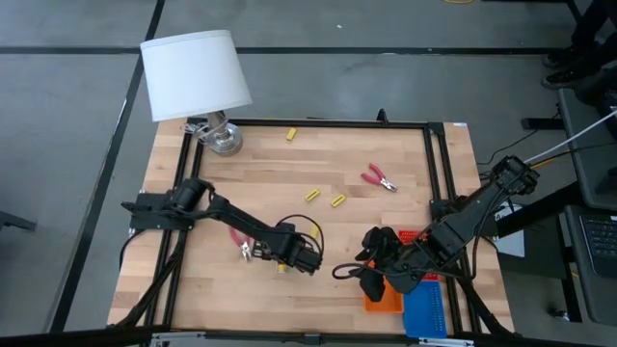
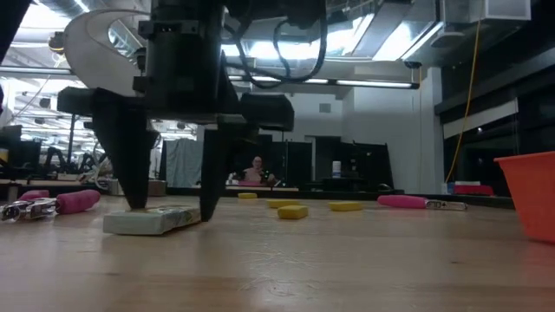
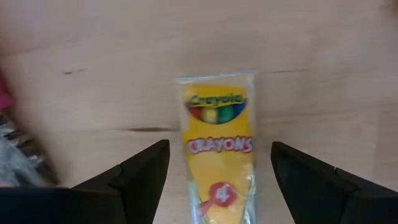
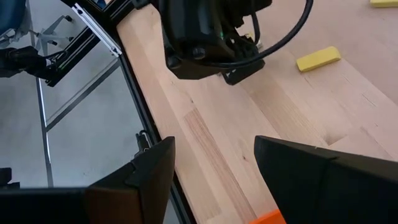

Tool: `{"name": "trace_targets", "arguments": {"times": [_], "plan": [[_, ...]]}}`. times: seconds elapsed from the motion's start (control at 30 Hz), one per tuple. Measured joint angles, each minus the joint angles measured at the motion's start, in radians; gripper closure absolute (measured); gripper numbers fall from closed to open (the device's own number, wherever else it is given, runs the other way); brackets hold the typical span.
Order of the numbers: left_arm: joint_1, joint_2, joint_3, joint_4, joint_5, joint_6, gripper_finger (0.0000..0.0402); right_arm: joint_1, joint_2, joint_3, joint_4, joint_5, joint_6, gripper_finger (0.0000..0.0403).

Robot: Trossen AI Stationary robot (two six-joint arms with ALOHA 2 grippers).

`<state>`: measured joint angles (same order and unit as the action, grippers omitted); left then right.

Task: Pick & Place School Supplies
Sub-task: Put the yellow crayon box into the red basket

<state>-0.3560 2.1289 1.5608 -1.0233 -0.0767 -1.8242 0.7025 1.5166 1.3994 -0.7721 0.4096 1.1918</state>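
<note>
A yellow crayon pack (image 3: 219,134) lies flat on the wooden table, also visible as the crayon pack (image 2: 152,221) in the low view. My left gripper (image 3: 219,163) is open and low over it, one finger on each side of the pack's near end, with a gap showing on both sides. It stands at the table's near middle (image 1: 289,258). A red-handled tool (image 1: 239,243) lies just to its left. My right gripper (image 4: 214,155) is open and holds nothing, hovering near the trays (image 1: 368,273).
A second red-handled tool (image 1: 379,178) and four small yellow blocks (image 1: 311,195) (image 1: 338,200) (image 1: 291,134) lie farther back. Orange (image 1: 381,297), blue (image 1: 424,310) and red (image 1: 410,235) trays sit at the near right. A white-shaded lamp (image 1: 198,77) stands at the far left corner. A person (image 2: 256,169) sits far behind.
</note>
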Motion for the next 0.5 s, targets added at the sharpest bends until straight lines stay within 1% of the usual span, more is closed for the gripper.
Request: {"name": "trace_targets", "arguments": {"times": [0.2, 0.3, 0.4, 0.5], "plan": [[0.007, 0.010, 0.001, 0.026, 0.012, 0.006, 0.0123, 0.001, 0.000, 0.000, -0.001, -0.010, -0.002, 0.0179], [0.007, 0.010, 0.001, 0.029, 0.013, 0.012, 0.0131, 0.007, 0.000, 0.000, -0.002, -0.009, 0.001, 0.0179], [0.010, 0.010, 0.001, 0.032, 0.010, 0.016, 0.0157, 0.011, 0.000, 0.000, -0.002, -0.009, 0.005, 0.0179], [0.013, 0.011, 0.001, 0.035, 0.008, 0.031, 0.0195, 0.011, 0.000, 0.000, -0.002, -0.001, 0.012, 0.0179]]}}
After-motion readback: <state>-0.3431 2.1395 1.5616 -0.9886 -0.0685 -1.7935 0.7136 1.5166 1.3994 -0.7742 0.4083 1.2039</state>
